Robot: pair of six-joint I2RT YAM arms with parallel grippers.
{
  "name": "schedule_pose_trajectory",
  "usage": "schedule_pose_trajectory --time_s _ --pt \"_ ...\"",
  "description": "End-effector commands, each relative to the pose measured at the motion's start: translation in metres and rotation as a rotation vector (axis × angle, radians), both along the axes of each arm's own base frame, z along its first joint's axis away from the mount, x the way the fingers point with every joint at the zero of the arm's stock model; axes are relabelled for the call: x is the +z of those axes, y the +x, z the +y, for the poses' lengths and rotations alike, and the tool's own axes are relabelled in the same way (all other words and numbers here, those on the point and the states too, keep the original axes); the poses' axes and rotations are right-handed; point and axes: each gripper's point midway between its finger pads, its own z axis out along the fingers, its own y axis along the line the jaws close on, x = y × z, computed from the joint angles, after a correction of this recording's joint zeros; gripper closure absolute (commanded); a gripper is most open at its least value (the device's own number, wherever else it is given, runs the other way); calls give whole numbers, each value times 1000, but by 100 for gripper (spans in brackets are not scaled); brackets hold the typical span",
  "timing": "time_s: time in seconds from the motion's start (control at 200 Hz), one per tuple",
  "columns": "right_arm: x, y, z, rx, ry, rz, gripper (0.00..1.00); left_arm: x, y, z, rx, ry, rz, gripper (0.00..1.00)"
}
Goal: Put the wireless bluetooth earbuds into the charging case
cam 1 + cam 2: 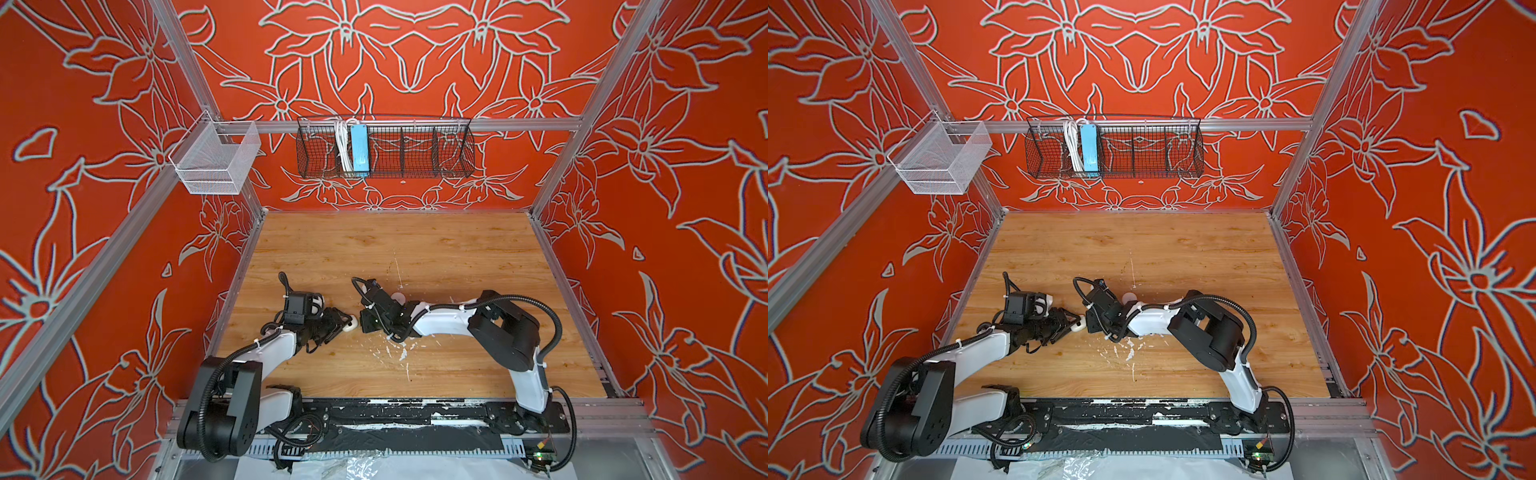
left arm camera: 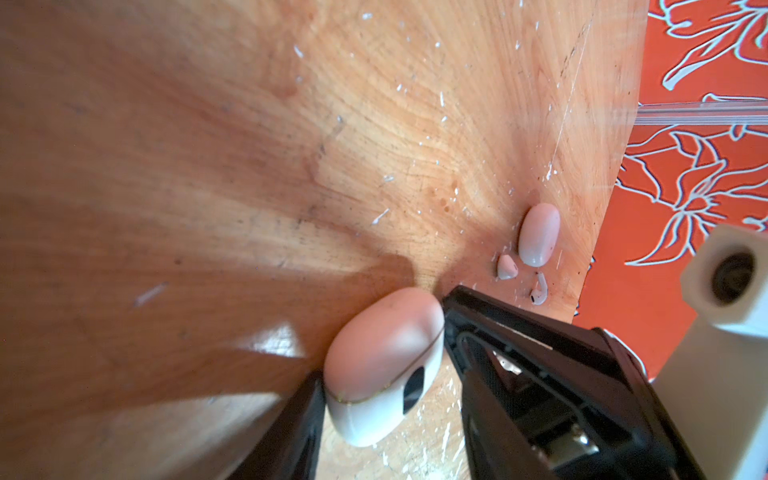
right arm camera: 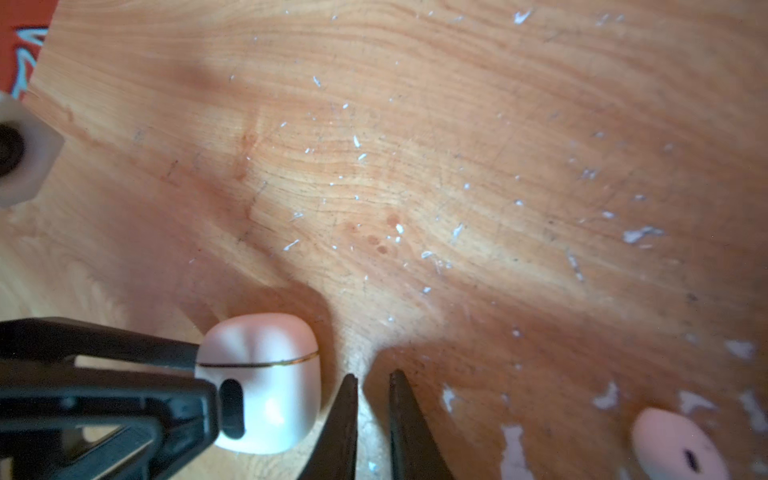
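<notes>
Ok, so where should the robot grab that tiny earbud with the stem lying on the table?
Probably pinch the earbud across its thin stem, coming straight down from above. It seems to lie flat on the table, so there's no way under it, and the other case sits close beside it.

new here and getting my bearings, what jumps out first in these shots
Red floral walls wrap a scratched wood table. Near its middle the left gripper is clamped on a closed white case, with the right gripper all but shut beside it. Two loose earbuds lie by a second case.
</notes>
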Motion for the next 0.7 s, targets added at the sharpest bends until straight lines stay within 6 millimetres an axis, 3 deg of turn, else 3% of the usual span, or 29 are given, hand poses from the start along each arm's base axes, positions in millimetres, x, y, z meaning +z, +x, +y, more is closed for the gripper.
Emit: schedule_pose_trajectory --time_s 0.0,0.18,0.696 --pt "-22 -8 -20 1 -107 32 82 -8 -9 1 6 12 38 46" --pt "-24 -16 -7 39 -94 46 82 -7 -8 -2 -2 8 33 46" --pt "-30 -28 3 83 -100 44 83 -5 -7 -10 -19 -14 -8 46"
